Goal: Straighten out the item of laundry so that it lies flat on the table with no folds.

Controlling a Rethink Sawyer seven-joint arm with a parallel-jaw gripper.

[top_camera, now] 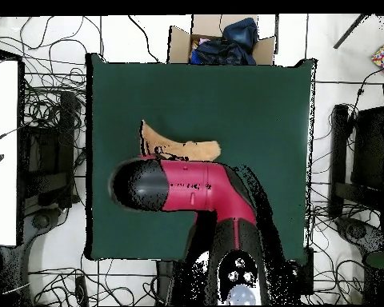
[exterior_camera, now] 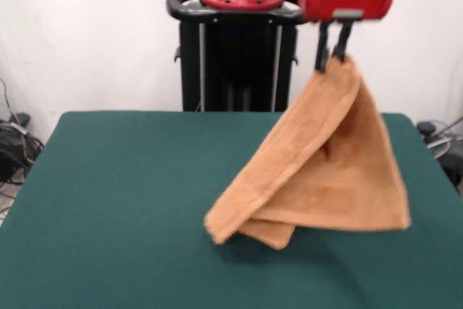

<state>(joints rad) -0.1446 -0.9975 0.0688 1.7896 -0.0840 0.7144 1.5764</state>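
The orange-tan towel [exterior_camera: 325, 171] hangs from my gripper [exterior_camera: 333, 54], which is shut on its top corner high above the green table [exterior_camera: 116, 200]. The towel drapes down in a folded, triangular shape; its lower edge and left corner reach down close to the table right of the middle, and I cannot tell whether they touch it. In the overhead view only a strip of the towel [top_camera: 179, 146] shows beyond the red and black arm [top_camera: 187, 188], which hides the gripper. No tag shows.
The black pedestal [exterior_camera: 239, 56] stands behind the table's far edge. In the overhead view a cardboard box with dark clothes [top_camera: 223, 44] sits past the table's top edge. Cables lie on the floor around the table.
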